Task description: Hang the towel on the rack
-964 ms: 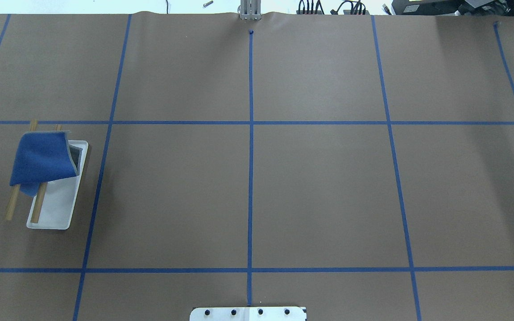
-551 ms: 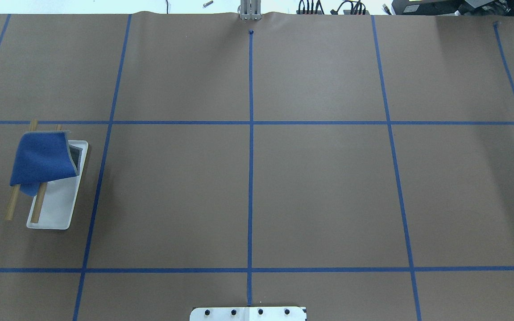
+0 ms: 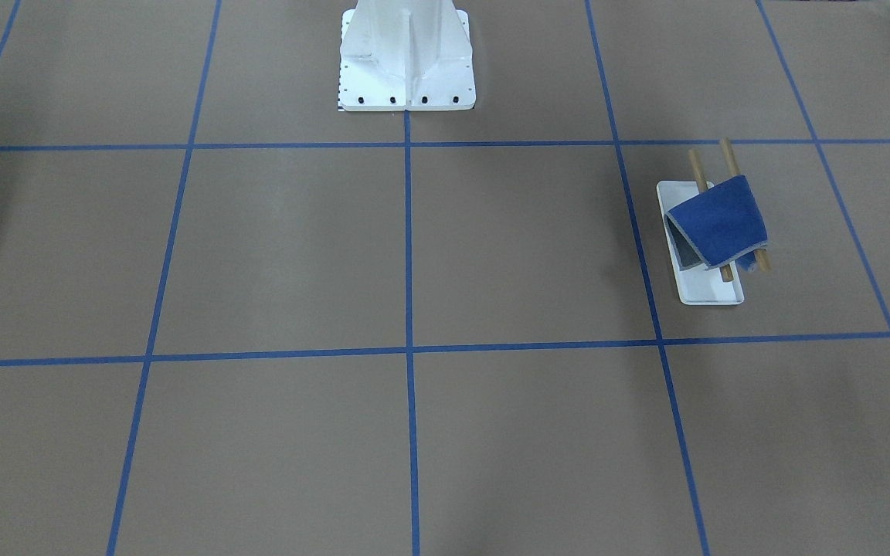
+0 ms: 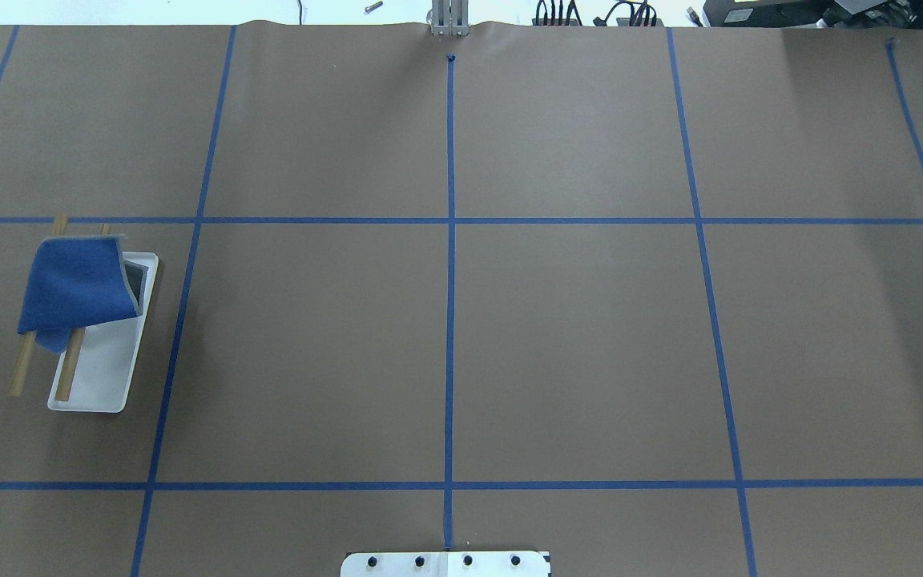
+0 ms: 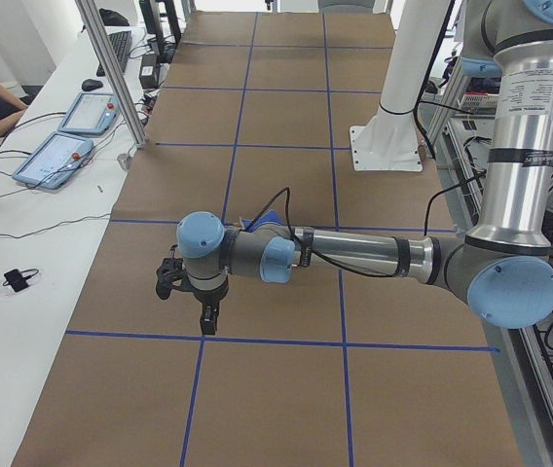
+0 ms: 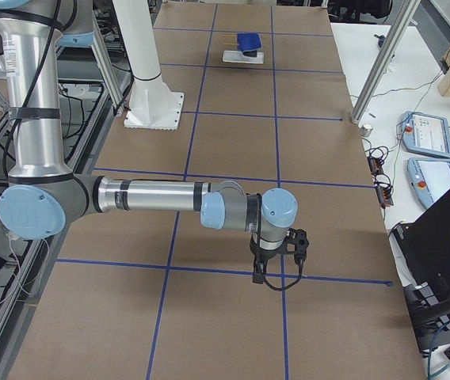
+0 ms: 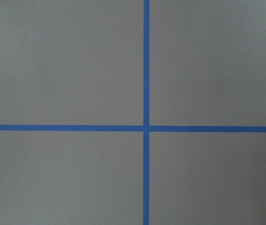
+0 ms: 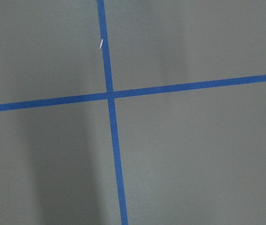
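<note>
The blue towel (image 4: 77, 284) hangs draped over the rack's two wooden rods (image 4: 67, 377), above the rack's white tray base (image 4: 105, 377) at the table's left. It also shows in the front-facing view (image 3: 719, 220) and far off in the exterior right view (image 6: 250, 41). My left gripper (image 5: 187, 300) shows only in the exterior left view, raised above the table, and I cannot tell whether it is open. My right gripper (image 6: 276, 265) shows only in the exterior right view, far from the rack, and I cannot tell its state. Both wrist views show only brown table and blue tape.
The large white bolted pedestal (image 3: 406, 54) stands at the robot's side of the table's middle. Blue tape lines (image 4: 450, 320) divide the brown table into squares. Tablets (image 5: 57, 156) and cables lie on the white bench beyond the table's far edge.
</note>
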